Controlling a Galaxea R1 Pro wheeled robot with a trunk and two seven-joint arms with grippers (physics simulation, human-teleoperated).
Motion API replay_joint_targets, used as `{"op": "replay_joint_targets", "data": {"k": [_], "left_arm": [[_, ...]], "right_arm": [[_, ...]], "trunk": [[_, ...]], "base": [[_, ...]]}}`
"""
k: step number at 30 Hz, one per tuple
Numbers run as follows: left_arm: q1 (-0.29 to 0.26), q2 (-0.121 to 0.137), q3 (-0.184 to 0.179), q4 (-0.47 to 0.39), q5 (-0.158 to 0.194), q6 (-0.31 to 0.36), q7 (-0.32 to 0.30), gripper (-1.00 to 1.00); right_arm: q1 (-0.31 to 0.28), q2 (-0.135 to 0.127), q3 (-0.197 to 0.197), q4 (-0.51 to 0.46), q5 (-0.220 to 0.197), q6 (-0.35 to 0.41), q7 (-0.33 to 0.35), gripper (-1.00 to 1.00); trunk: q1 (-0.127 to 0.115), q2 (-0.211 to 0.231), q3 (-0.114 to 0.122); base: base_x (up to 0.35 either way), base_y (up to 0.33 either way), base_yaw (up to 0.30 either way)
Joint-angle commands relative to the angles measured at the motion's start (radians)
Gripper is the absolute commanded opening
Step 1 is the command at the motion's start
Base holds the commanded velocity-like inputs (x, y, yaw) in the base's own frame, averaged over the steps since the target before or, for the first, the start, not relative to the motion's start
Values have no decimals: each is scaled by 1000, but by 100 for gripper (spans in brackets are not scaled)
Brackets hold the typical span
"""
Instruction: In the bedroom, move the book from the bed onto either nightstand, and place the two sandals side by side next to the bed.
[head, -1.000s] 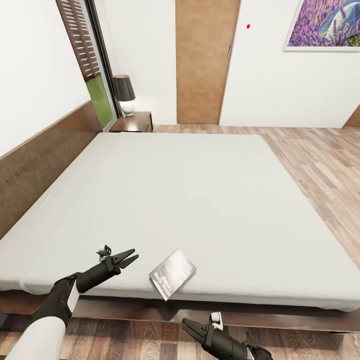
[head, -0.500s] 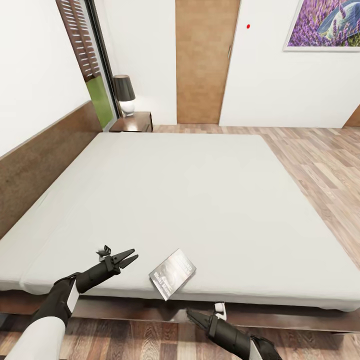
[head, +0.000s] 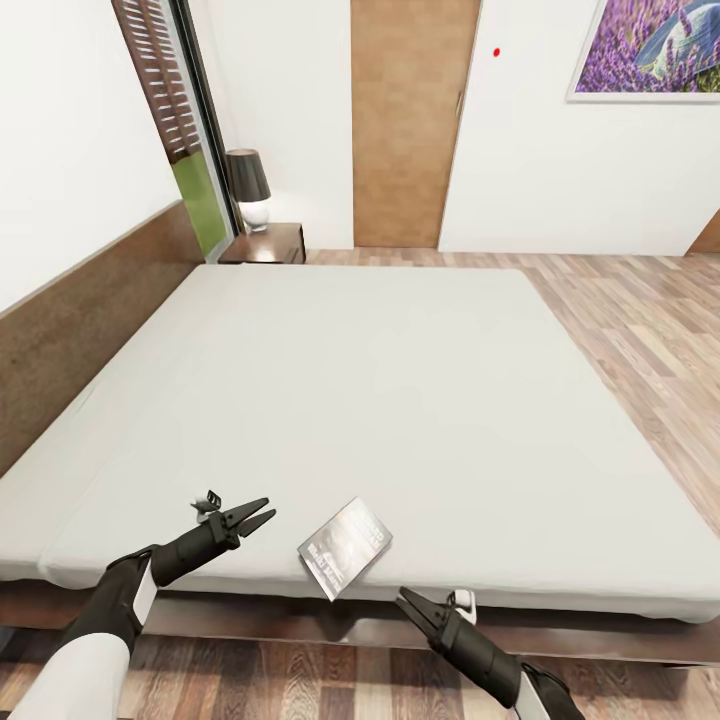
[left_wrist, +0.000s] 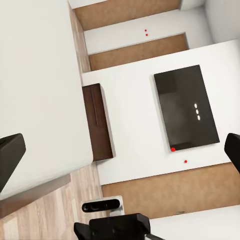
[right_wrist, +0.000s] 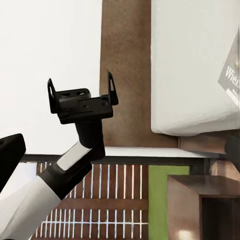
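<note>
Right gripper (head: 408, 602): dark two-finger tool at 5 o'clock in the head view, just off the near edge of the bed (head: 380, 400), tips aimed toward 10 o'clock. Fingers read as nearly together there, but the right wrist view shows its two fingertips at opposite edges of the frame, so parted; nothing held.

Left gripper (head: 262, 514): at 7 o'clock, over the near strip of mattress, tips pointing toward 2 o'clock. Fingers wide open, empty. In the right wrist view it appears as a black bracket with two upright prongs (right_wrist: 82, 97) on a black-and-white forearm.

Book (head: 345, 547): thin paperback, dark grey cover with white lettering, lying flat on the mattress at 6 o'clock, one corner overhanging the near edge. It sits between the two grippers, touching neither; the right gripper is near its overhanging corner.

Headboard (head: 90, 320): brown, along the 9 o'clock side.

Nightstand (head: 268, 243): dark wood, at 11 o'clock past the far corner of the bed, carrying a lamp (head: 248, 187) with a dark shade and white base.

Door (head: 408, 120): brown wood, at 12 o'clock.

Picture (head: 650, 48): purple, on the wall at 1 o'clock.

Floor (head: 640, 320): light wood planks, at 3 o'clock.
</note>
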Motion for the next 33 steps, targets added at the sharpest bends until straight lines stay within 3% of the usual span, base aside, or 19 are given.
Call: {"op": "replay_joint_targets", "data": {"k": [1,33], "left_arm": [[-1,0,3,0,-8,10,-7,100],[-1,0,5,0,-8,10,-7,100]], "right_arm": [[0,1,-4,0,1,10,4,100],[-1,4,-2,10,8,4,0,100]], "trunk": [[4,-8,-4],[127,-232,-104]], "base": [[0,0,0],[0,0,0]]}}
